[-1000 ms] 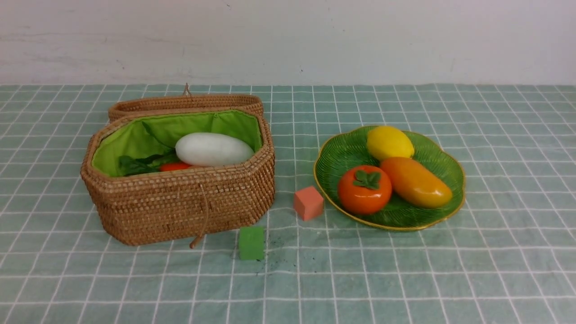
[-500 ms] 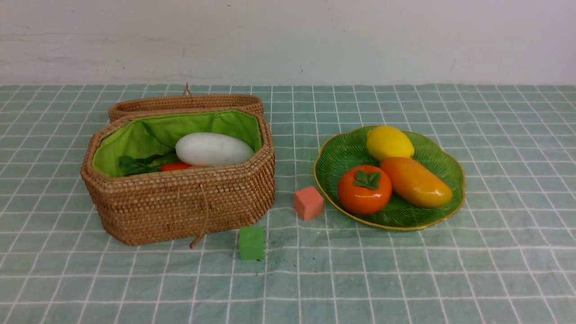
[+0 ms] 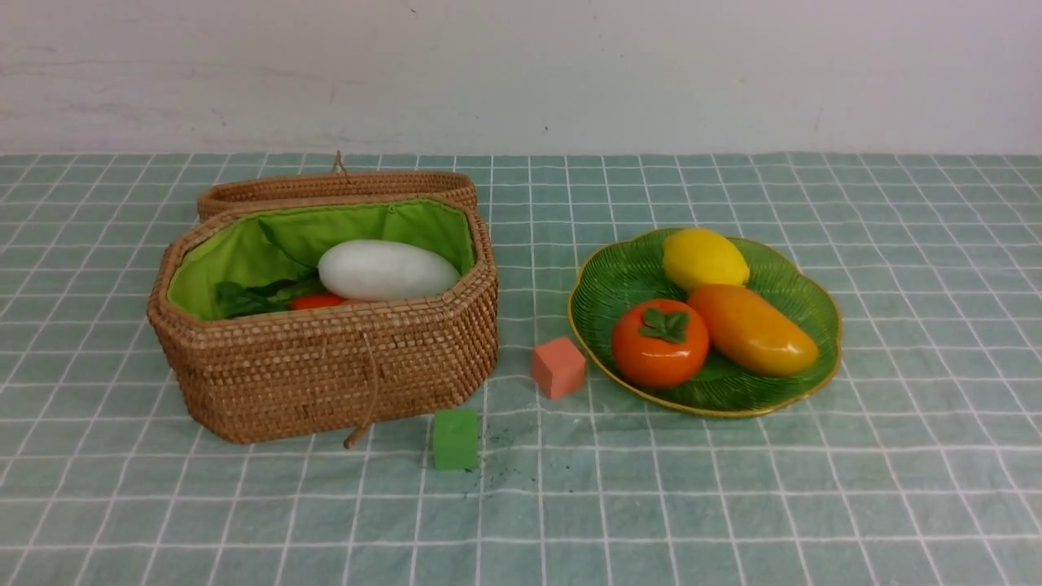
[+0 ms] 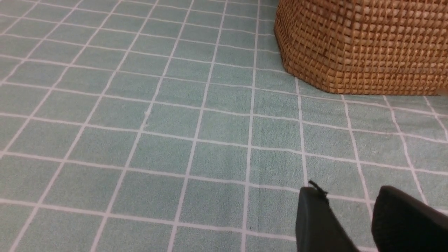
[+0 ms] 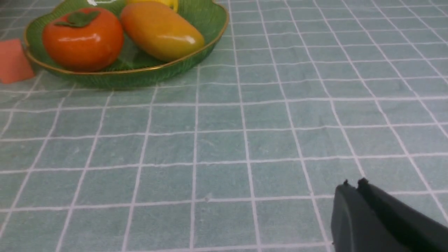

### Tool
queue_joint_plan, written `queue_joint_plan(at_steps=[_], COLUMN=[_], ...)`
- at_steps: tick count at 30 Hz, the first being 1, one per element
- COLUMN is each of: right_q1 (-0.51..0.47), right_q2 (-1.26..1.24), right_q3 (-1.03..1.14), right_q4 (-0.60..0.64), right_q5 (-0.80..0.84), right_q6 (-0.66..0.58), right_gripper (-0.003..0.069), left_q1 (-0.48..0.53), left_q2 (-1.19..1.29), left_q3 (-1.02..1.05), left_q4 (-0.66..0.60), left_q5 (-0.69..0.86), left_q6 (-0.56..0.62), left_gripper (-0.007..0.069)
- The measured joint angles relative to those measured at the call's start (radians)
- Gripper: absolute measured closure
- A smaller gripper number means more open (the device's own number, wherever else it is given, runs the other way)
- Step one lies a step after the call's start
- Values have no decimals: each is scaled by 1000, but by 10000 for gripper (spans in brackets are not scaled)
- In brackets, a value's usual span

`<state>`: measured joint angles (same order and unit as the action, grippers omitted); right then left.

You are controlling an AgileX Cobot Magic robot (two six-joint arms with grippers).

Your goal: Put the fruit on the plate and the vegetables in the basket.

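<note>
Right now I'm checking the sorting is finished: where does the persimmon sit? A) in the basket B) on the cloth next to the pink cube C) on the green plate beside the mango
C: the persimmon rests on the green plate, against the mango, with the lemon behind.

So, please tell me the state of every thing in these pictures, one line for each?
basket: lid open, folded back behind it.
radish: lying in the basket.
carrot: in the basket, mostly hidden.
plate: upright, holding three fruits.
lemon: on the plate.
persimmon: on the plate, leaf cap up.
mango: on the plate.
pink cube: on the cloth.
green cube: on the cloth.
left gripper: open, empty.
right gripper: shut, empty.
</note>
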<state>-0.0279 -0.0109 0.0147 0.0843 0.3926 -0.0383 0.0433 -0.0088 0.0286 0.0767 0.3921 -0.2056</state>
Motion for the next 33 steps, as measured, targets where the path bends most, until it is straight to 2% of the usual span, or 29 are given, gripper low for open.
queue_joint_plan(at_steps=[6,33], right_q1=[0,-1], right_q2=[0,0], right_q3=[1,1], right_q4=[38,42], right_q5=[-2,-2], right_q6=[-12,-13], right_gripper=[641,610], left_q1=[0,0], left_q2=[0,0], left_q3=[0,0], left_q4=[0,0], left_q5=[0,0], left_q6=[0,0], left_gripper=[386,386])
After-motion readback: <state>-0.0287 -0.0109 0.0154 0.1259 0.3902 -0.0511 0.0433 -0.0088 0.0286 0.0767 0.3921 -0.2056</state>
